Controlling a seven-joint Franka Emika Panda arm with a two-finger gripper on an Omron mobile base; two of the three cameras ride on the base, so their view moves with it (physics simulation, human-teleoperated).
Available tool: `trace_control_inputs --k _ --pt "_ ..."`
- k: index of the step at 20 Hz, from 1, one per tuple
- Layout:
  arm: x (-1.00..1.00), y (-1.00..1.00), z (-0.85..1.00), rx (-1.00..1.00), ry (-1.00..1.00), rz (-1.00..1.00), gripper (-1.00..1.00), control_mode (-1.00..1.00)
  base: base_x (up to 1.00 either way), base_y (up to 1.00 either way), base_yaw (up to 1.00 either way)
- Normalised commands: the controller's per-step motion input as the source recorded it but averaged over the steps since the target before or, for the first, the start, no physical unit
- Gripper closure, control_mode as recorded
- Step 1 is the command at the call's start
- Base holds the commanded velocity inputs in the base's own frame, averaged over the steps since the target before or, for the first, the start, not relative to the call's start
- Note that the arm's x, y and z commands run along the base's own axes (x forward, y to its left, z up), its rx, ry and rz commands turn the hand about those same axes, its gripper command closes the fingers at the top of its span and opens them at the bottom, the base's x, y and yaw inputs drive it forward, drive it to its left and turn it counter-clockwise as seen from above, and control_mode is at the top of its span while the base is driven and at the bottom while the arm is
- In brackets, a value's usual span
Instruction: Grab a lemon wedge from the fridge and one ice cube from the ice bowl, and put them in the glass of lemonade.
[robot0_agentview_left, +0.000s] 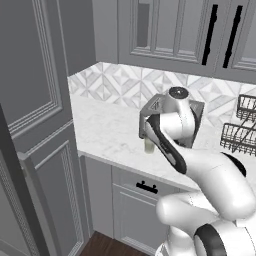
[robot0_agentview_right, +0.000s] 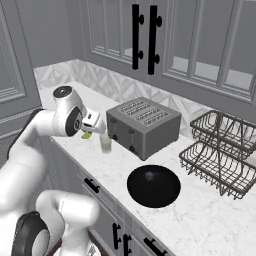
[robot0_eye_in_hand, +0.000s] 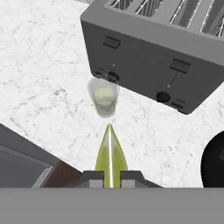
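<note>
The lemon wedge (robot0_eye_in_hand: 110, 154) is pinched between the two dark tips of the gripper (robot0_eye_in_hand: 110, 177), its pointed end sticking out ahead of the jaws, which are drawn in narrow on it. In the hand view the glass of lemonade (robot0_eye_in_hand: 104, 97) stands at about twelve o'clock from the wedge's tip, a little toward eleven, on the white marble counter (robot0_eye_in_hand: 39, 78), with a clear gap between tip and rim. The glass stands just in front of the grey toaster (robot0_eye_in_hand: 157, 57), close to its lever side but, as far as I can tell, not touching it. From the right base view the wedge shows as a small yellow-green fleck (robot0_agentview_right: 87, 135) under the hand, just at nine o'clock of the glass (robot0_agentview_right: 105, 143); from the left base view the glass (robot0_agentview_left: 149, 145) peeks out beside the forearm. To my eye the step in hand is carrying the wedge over the glass mouth, and it is not there yet. Doing it well looks like bringing the tip squarely over the middle of the opening, staying above the rim so the light tumbler is not knocked against the toaster or tipped, and parting the jaws only once the wedge hangs over the liquid. The black round bowl (robot0_agentview_right: 153, 185) lies at about four o'clock of the glass, well out of the way.
</note>
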Motion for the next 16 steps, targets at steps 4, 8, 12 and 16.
trace_control_inputs --k 4,8,12,16 --pt "0.36 0.00 0.00 0.00 0.00 -0.01 1.00 -1.00 0.00 0.00 0.00" --pt "0.76 0.01 0.00 0.00 0.03 -0.01 1.00 -1.00 0.00 0.00 0.00" --pt "0.73 0.07 0.00 0.00 0.13 -0.01 1.00 -1.00 0.00 0.00 0.00" --pt "0.47 0.00 0.00 -0.01 0.27 -0.03 1.00 -1.00 0.00 0.00 0.00"
